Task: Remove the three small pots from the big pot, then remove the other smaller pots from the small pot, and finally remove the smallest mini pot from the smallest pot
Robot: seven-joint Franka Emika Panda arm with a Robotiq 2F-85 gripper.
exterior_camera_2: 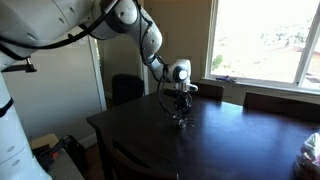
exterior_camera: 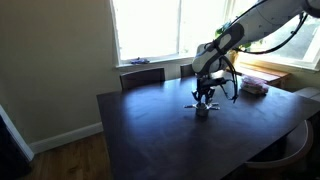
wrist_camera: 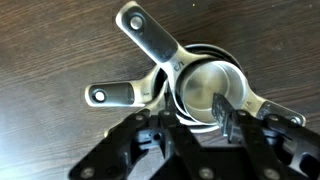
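Note:
The silver pots sit nested in one stack on the dark table, seen in both exterior views (exterior_camera: 202, 111) (exterior_camera_2: 181, 121). In the wrist view the big pot's rim (wrist_camera: 176, 92) rings the small pots (wrist_camera: 205, 78), and thin handles fan out to the top (wrist_camera: 148, 35), left (wrist_camera: 110, 95) and right (wrist_camera: 281, 110). My gripper (wrist_camera: 193, 110) is just above the stack. Both fingers are above the rims of the pots. The fingers stand apart and are not clamped on a wall. The gripper also shows from outside (exterior_camera: 204, 99) (exterior_camera_2: 179, 108).
The dark wooden table (exterior_camera: 160, 130) has chairs at its far side (exterior_camera: 142, 76). A pinkish stack of flat things (exterior_camera: 253, 87) lies near the window. A pale object (exterior_camera_2: 312, 150) sits at the table's edge.

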